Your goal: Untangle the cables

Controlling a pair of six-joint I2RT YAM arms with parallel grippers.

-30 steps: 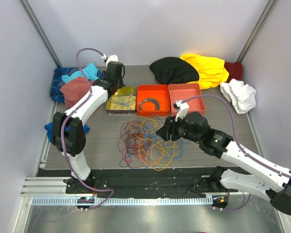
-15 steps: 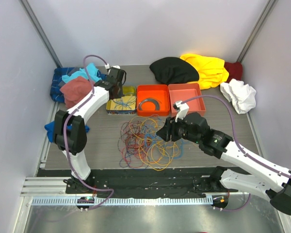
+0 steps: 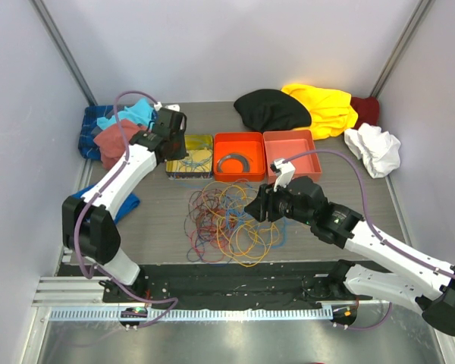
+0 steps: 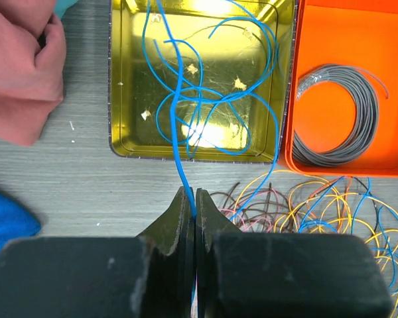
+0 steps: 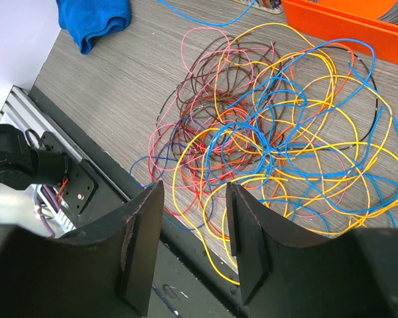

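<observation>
My left fingers (image 4: 191, 209) pinched a thin blue wire (image 4: 176, 119) trailing from the glossy yellow tin (image 4: 119, 79). My right fingers (image 5: 194, 199) gaped over the loopy tangle (image 5: 272, 139). My left arm had drawn back.

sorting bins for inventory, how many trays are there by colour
gold tray: 1
orange tray: 1
pink tray: 1
total: 3

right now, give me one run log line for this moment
left gripper: shut on blue cable running into yellow tin | right gripper: open above cable tangle
</observation>
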